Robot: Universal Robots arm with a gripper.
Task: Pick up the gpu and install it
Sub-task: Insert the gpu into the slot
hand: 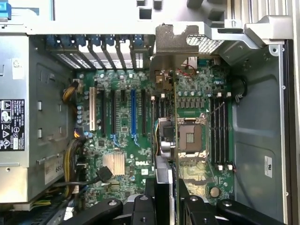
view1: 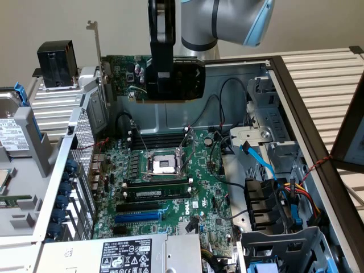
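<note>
In the exterior view I see the claw (view1: 161, 74) closed on the gpu (view1: 187, 79). It holds the card in the air over the far part of the open computer case (view1: 244, 85), well above the motherboard (view1: 170, 187). The card's silver bracket (view1: 96, 45) is at the exterior view's left.

The wrist view gives me another angle. Here the gpu (hand: 165, 140) is edge-on between the black fingers (hand: 140, 206), and it lines up between the blue slot (hand: 133, 112) and the CPU socket (hand: 191, 138).

Inside the case are the motherboard, the power supply (hand: 23, 126) and coloured cables (view1: 284, 193). The arm (view1: 227, 23) comes in from above, with the claw pointing straight down.
</note>
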